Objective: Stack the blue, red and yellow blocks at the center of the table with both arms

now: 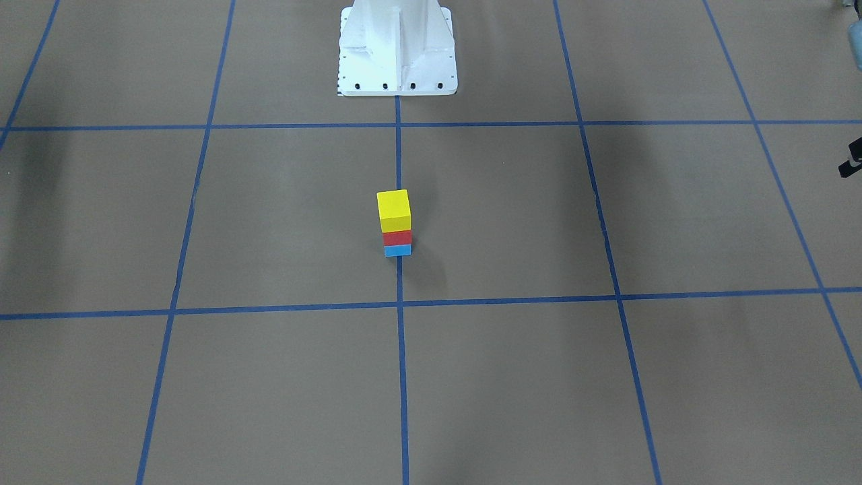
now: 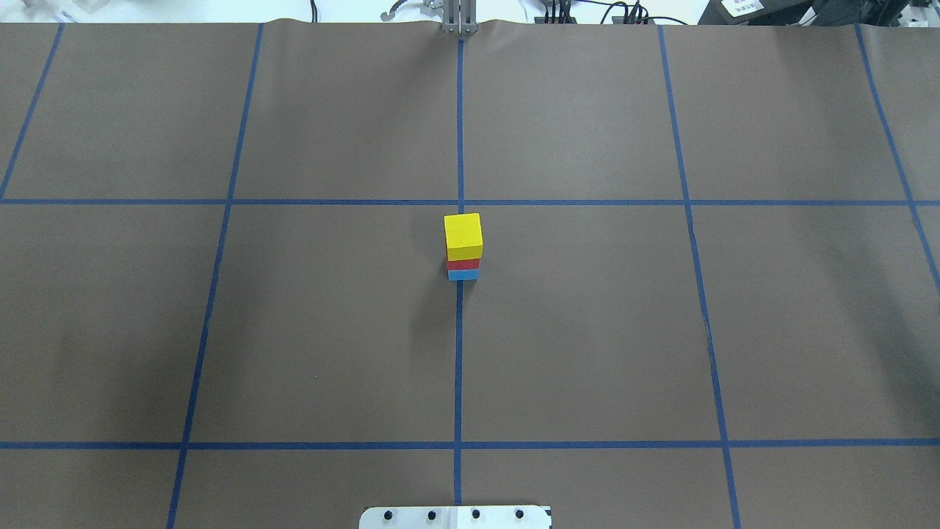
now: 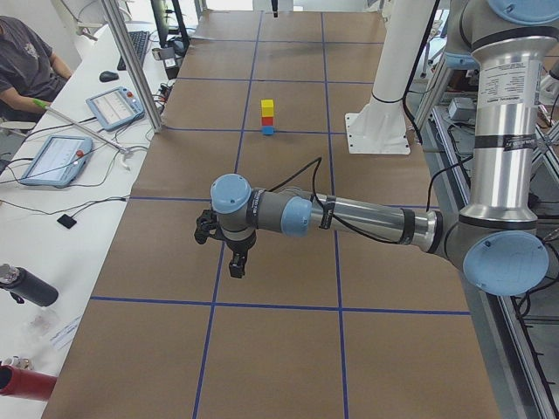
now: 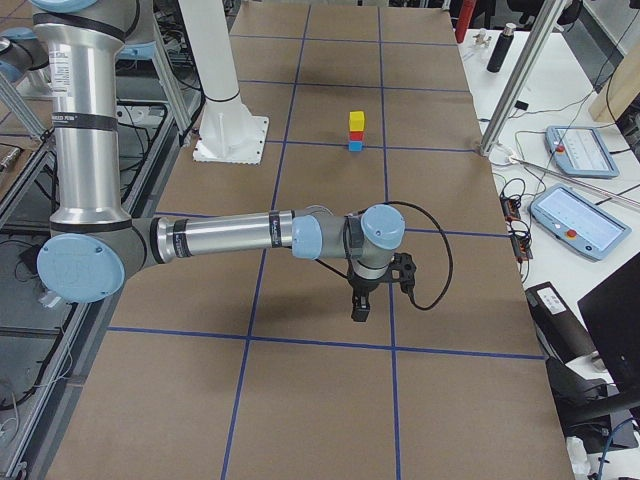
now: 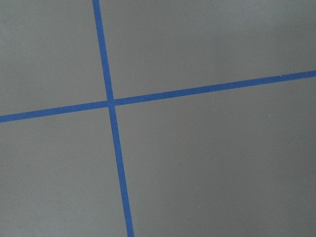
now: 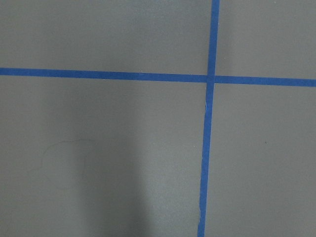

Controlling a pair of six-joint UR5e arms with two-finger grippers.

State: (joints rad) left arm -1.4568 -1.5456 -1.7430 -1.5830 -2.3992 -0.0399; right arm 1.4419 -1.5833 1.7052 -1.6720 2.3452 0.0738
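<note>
A yellow block [image 1: 393, 209] sits on a red block [image 1: 396, 238], which sits on a blue block [image 1: 397, 250], forming an upright stack at the table's centre on the blue centre line. The stack also shows in the overhead view [image 2: 463, 242] and small in both side views [image 3: 267, 118] [image 4: 356, 131]. My left gripper [image 3: 234, 269] hangs over the table far from the stack, near the table's left end. My right gripper [image 4: 360, 308] hangs likewise near the right end. Both show only in the side views, and they are open. Both wrist views show only bare paper and tape.
Brown paper with a blue tape grid [image 2: 460, 367] covers the table. The white robot pedestal [image 1: 397, 47] stands at the robot's edge. Side desks hold tablets [image 3: 54, 160] [image 4: 577, 221], and a seated operator [image 3: 22, 65] is beside the left desk.
</note>
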